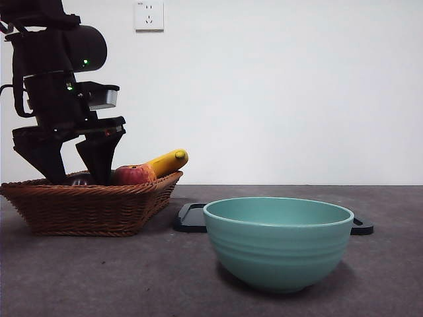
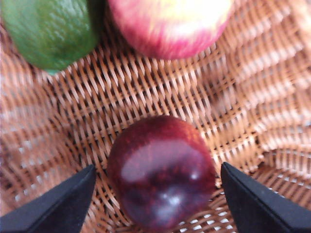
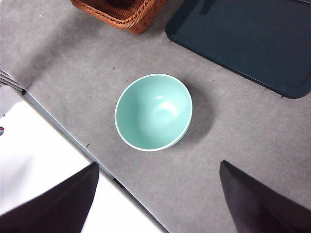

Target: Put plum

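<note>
Left gripper (image 2: 158,204) is down in the wicker basket (image 1: 89,205) with jaws spread wide, the plum (image 2: 161,171) sitting right between them, not pinched. Right gripper (image 3: 158,199) hangs open, up off to the side of the teal bowl (image 3: 153,111).

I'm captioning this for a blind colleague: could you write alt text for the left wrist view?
A dark purple plum lies in a wicker basket, between the open black jaws of the left gripper, which do not touch it. Also in the basket are a red-and-yellow apple and a green fruit, the picture slightly blurred.
</note>
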Robot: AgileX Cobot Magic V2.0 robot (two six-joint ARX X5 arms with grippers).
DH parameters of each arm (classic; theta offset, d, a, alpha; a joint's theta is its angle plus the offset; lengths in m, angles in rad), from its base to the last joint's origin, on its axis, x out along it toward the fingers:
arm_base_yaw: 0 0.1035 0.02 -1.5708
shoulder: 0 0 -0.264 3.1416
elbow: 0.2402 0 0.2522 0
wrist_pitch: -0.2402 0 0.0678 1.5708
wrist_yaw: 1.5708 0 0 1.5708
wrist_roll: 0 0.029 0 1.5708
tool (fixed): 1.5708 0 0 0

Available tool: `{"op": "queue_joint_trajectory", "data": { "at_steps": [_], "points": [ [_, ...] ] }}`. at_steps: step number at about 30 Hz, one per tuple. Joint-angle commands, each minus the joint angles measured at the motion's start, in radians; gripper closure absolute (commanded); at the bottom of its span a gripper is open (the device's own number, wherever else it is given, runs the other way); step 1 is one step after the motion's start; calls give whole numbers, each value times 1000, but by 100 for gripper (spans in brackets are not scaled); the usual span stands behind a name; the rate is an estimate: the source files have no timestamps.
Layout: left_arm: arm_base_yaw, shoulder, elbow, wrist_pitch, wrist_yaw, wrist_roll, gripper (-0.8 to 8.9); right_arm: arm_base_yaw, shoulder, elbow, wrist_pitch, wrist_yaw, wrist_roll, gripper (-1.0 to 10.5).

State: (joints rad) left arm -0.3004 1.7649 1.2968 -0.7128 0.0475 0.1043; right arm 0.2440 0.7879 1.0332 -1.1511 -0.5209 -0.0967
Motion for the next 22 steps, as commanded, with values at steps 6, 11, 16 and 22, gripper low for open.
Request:
{"op": "queue_joint_trajectory", "data": {
  "at_steps": [6,11,16,22],
  "points": [
    [-12,43,23,26,-4,15,416,5,8,18,6,-3,11,548],
    [-14,43,23,26,-4,15,546,5,8,18,6,-3,11,548],
    [-15,43,23,23,-3,15,569,5,8,18,6,-3,11,548],
    [-16,28,23,24,-3,14,569,5,8,18,6,-2,11,548]
  ]
}}
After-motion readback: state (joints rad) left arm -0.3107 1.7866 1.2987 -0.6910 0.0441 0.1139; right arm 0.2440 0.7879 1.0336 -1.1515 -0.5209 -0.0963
